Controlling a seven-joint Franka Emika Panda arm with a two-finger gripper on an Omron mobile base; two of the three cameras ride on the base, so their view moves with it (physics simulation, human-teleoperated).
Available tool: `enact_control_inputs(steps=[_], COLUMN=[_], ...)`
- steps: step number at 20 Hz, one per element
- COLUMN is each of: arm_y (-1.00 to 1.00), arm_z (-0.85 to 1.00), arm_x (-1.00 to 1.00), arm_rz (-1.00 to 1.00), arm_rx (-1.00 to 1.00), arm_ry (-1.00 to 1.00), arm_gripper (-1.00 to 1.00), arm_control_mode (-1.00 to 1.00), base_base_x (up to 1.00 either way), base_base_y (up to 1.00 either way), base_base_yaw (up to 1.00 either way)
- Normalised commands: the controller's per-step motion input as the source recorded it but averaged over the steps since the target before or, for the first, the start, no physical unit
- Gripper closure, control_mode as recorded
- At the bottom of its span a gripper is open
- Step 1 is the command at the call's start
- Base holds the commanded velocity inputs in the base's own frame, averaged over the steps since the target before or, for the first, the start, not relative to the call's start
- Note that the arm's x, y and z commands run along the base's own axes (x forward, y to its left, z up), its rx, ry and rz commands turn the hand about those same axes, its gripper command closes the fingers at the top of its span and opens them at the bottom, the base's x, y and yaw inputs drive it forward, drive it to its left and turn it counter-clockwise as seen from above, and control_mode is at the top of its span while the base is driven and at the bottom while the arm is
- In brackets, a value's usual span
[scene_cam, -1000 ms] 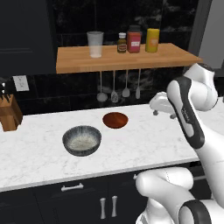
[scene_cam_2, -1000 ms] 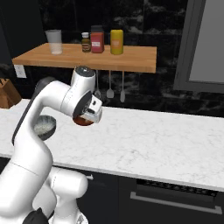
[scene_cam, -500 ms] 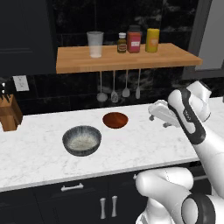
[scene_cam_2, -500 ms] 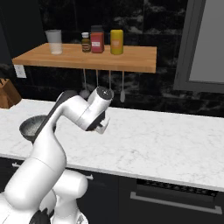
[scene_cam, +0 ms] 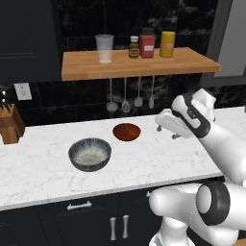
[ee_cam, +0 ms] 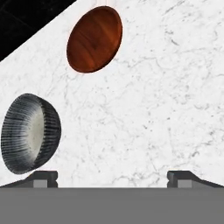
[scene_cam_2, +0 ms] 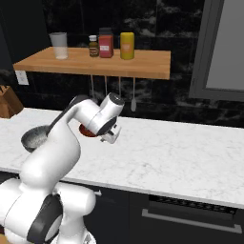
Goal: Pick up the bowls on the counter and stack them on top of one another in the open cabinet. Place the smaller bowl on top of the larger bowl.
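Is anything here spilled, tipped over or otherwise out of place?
Nothing stands out. The grey bowl and the reddish-brown bowl sit upright and apart on the counter, and the glass and jars stand upright on the wooden shelf.

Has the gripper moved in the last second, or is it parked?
Yes. In the left base view the gripper has dropped lower and swung left toward the smaller bowl, which hasn't shifted on the counter.

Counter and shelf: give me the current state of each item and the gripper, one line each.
larger bowl: upright on the counter, empty, not gripped.
smaller bowl: upright on the counter, apart from the larger bowl, not gripped.
gripper: open, empty, above the counter right of the smaller bowl.
open cabinet: no bowl on it yet.
clear glass: upright on the shelf.
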Motion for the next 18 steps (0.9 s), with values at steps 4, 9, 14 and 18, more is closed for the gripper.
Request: enact_control_inputs(steps=[4, 9, 14, 18], arm_y=[0.0, 0.14, 0.35, 0.29], arm_z=[-0.17, -0.24, -0.25, -0.16], arm_x=[0.47, 0.33, 0.28, 0.33], arm_rz=[0.0, 0.0, 0.0, 0.0], arm_rx=[0.0, -0.02, -0.01, 0.0], arm_ry=[0.12, 0.01, 0.0, 0.0], arm_gripper=[-1.0, -1.0, -1.0, -1.0], arm_control_mode=[-1.0, -1.0, -1.0, -1.0], base_base_x=[0.0, 0.0, 0.0, 0.0], base_base_y=[0.0, 0.0, 0.0, 0.0], base_base_yaw=[0.0, 0.0, 0.0, 0.0])
